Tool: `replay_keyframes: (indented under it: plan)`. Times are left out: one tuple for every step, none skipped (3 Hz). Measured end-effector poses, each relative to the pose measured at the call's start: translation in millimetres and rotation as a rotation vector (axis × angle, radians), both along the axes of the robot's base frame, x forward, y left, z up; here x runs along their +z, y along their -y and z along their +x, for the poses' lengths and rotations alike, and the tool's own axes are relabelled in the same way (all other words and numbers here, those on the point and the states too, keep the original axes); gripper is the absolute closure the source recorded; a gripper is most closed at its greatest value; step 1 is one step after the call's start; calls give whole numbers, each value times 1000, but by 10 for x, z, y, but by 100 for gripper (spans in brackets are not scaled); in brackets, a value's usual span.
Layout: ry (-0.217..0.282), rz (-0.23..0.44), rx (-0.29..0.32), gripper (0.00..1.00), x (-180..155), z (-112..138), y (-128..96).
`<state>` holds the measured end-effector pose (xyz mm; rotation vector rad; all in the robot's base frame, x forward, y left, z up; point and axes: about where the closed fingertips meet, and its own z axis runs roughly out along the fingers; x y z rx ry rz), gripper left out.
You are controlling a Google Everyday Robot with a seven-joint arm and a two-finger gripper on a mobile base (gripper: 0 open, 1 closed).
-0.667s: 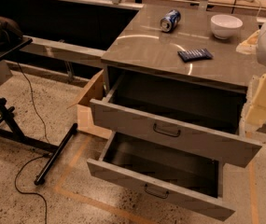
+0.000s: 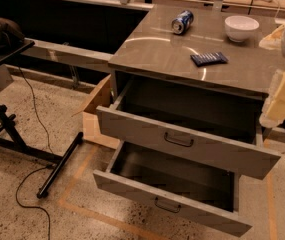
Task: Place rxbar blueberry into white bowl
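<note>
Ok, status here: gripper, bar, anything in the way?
Gripper at right edge beside the cabinet. Rxbar blueberry flat on countertop, untouched, not in white bowl. Blue can left of bowl, not between them.

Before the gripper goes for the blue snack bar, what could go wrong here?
The snack bar lies flat on the cabinet top, so the gripper, at the right edge, may push it instead of lifting it. A pushed bar could fall into the open drawers below. The can lies on its side near the bowl and could roll if bumped.
</note>
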<state>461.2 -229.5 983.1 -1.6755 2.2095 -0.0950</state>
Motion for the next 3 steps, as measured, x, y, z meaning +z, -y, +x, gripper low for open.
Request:
replay_keyframes:
  plan:
    - [39,61,-21,0,45,431,284]
    - [59,98,-27,0,33,920,510]
    - [95,109,-36,0,117,1087,578]
